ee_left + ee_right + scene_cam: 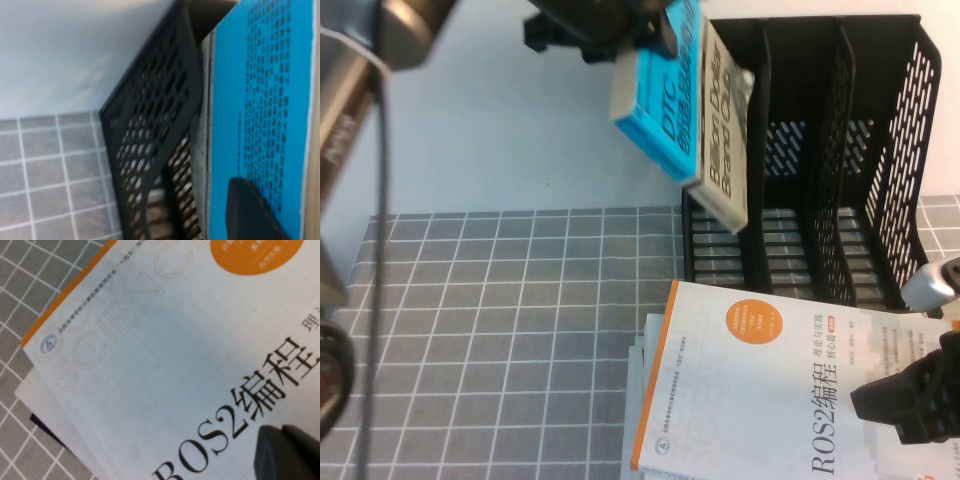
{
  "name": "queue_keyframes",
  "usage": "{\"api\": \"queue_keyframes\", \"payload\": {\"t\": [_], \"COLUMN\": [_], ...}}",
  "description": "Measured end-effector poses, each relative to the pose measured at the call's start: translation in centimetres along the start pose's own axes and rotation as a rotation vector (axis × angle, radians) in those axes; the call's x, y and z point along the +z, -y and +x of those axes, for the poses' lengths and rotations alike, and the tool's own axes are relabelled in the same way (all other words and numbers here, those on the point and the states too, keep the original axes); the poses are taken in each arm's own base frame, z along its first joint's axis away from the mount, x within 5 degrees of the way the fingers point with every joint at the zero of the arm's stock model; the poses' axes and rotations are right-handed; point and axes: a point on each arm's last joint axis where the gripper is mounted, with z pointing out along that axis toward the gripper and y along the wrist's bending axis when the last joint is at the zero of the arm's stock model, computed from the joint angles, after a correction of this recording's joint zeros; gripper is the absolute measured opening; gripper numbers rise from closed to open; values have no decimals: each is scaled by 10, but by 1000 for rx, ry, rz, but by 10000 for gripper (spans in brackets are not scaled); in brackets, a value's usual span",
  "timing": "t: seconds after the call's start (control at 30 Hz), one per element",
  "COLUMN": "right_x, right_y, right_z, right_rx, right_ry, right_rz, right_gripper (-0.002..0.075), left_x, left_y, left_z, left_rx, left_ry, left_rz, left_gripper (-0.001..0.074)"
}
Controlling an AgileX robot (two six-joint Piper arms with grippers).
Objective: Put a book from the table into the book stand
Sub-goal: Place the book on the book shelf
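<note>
Holding the book (pixel 692 105) tilted in the air, our left gripper (pixel 595 30) keeps its lower corner at the book stand's (pixel 840 150) leftmost slot. Our right gripper (pixel 910 400) hovers over the ROS2 book (pixel 770 400); we cannot tell its fingers.

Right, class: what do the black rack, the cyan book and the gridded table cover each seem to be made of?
Book stand: probably moulded plastic, matt black, perforated walls.
Book: paper, glossy printed cover, pale page block; held above the stand's leftmost slot by the left end effector.
Table: probably woven cloth, dull grey with white grid lines.
The right end effector hovers over the ROS2 book.
</note>
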Motion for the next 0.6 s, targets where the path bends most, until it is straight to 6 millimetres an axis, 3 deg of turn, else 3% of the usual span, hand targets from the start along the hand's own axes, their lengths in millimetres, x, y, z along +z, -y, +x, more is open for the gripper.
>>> {"api": "queue_keyframes", "payload": {"t": [0.23,0.6], "right_x": [0,0], "right_y": [-1,-1], "right_z": [1,2], "right_rx": [-1,-4], "right_ry": [-6,-17], "right_rz": [-6,-16], "right_gripper": [-2,-2], "left_x": [42,76], "left_y": [8,0], "left_z": [20,31], "left_rx": [70,27], "left_ry": [-51,-103], "left_rz": [-122,-158], "left_gripper": [183,182]}}
